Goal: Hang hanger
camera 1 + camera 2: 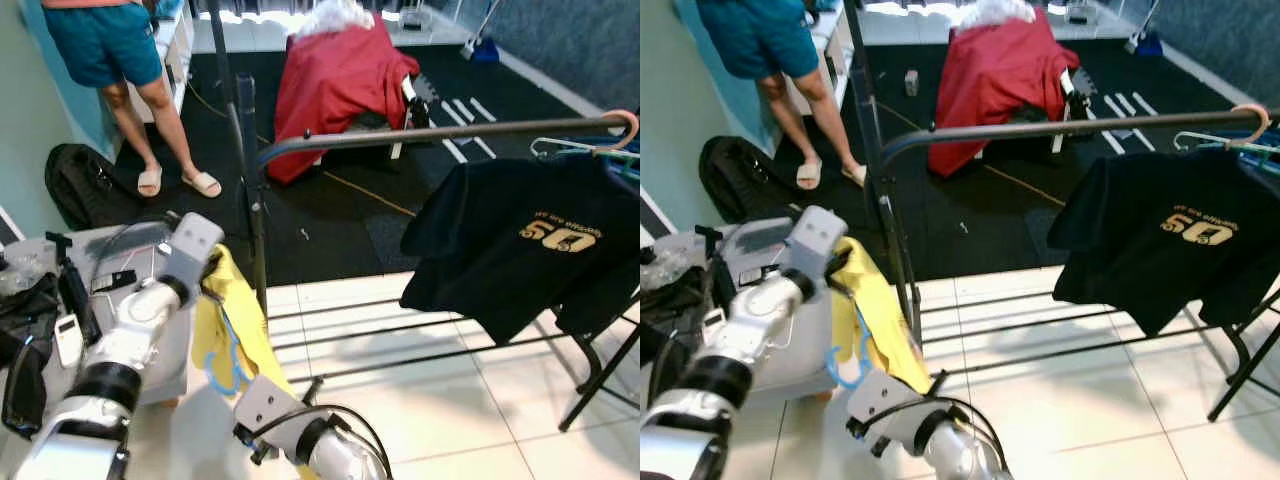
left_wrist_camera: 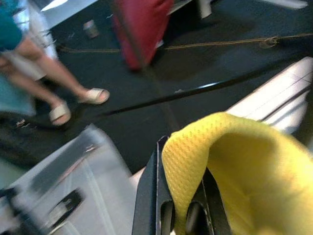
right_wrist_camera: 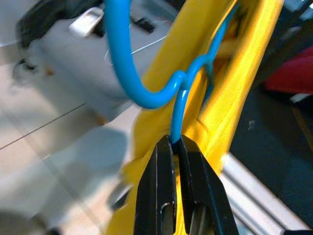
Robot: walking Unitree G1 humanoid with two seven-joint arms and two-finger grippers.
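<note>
Left eye view: white tile floor (image 1: 450, 410) meets black carpet (image 1: 330, 225); both grippers pinch yellow garment (image 1: 235, 325).

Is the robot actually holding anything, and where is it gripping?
The right gripper pinches the blue hanger by its wire neck; the left gripper holds a fold of the yellow shirt.

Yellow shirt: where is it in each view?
Left eye: yellow shirt lower left, beside rack post.
Right eye: lower left, same post.
Left wrist: lower right, in the left hand.
Right wrist: centre, behind blue hanger.
Shared landmark: rack post.
</note>
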